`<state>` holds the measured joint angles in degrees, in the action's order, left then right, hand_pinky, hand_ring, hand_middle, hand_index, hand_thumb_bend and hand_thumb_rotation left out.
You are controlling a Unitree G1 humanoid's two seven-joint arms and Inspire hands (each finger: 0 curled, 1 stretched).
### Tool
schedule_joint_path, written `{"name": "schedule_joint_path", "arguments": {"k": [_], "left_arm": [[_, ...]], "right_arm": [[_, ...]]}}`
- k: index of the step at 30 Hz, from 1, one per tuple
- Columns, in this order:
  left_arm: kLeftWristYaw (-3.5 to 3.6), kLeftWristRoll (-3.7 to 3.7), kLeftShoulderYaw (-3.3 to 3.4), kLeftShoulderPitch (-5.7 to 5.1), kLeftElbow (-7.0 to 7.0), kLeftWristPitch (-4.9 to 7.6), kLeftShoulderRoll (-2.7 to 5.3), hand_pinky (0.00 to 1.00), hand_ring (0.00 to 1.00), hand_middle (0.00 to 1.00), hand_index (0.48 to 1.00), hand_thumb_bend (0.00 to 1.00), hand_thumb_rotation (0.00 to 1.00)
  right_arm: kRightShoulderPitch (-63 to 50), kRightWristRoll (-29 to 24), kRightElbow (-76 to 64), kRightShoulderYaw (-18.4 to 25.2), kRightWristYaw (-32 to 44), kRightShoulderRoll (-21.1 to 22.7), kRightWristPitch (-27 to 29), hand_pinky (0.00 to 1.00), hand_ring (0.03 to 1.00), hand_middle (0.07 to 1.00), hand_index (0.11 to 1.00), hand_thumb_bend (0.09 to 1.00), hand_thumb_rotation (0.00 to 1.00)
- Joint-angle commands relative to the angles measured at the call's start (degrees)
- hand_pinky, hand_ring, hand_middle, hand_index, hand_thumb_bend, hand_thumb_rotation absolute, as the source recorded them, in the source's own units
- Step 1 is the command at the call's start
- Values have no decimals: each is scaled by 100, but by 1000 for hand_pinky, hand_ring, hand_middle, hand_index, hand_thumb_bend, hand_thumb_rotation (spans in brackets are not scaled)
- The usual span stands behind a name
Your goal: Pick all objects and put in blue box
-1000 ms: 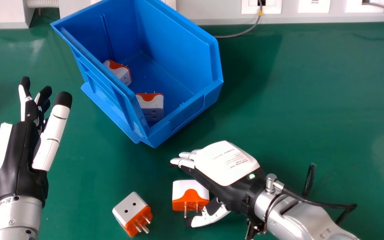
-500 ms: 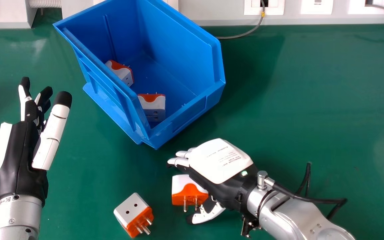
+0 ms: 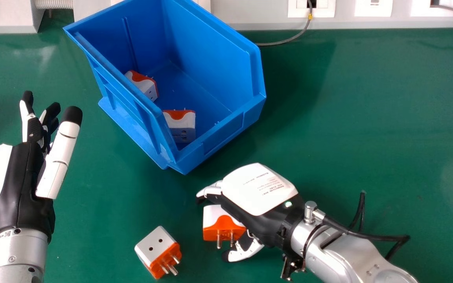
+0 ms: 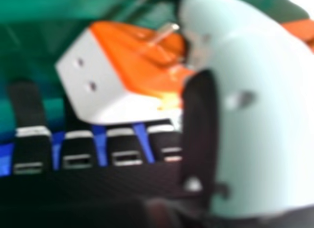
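The robot's right hand [image 3: 260, 189] is low over the green table [image 3: 376, 129], back up, with its fingers [image 3: 212, 190] loosely bent and set wide of its thumb [image 3: 245, 251]. Between them sits a white and orange plug adapter [image 3: 223, 226], on the table side of the palm, its metal prongs turned toward the thumb side. Whether the hand presses on it, I cannot tell.

Another plug adapter [image 3: 156, 249] lies on the table to the left of the right hand, apart from it, with its prongs also out on the near side. The blue box [image 3: 226, 129] stands beyond the right hand and to its left, not touching it; inside are a farther adapter [image 3: 144, 85] and a nearer adapter [image 3: 181, 124].

The left hand [image 3: 20, 184] is well to the left of the right one, open, near the box.
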<state>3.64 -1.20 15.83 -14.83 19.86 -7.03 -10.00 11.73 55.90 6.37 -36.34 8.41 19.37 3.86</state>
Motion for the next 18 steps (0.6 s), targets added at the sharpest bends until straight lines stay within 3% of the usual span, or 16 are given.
{"name": "schedule_joint_path", "arguments": {"k": [1,7,11,15,18], "left_arm": [[2,-69,51,52,203,19,-46,914,975,964,961,711,849],[18,-52,53,52,202,18,-52,912,974,961,958,715,843],[34,-57,65,45,211,15,-62,911,974,961,958,715,842],[45,-69,76,50,218,-1,-66,910,973,959,957,717,839],[48,-64,81,46,216,1,-66,909,973,959,957,717,839]], "right_arm": [[-106,-90,225,34,52,82,-4,403,528,588,623,479,66],[-112,-330,337,99,3,42,20,235,458,533,539,500,26],[-54,-308,351,76,55,40,-58,206,450,525,526,503,21],[-35,-260,302,72,81,26,-172,141,291,492,501,511,10],[-14,-308,342,84,73,14,-168,127,257,488,496,513,8]]}}
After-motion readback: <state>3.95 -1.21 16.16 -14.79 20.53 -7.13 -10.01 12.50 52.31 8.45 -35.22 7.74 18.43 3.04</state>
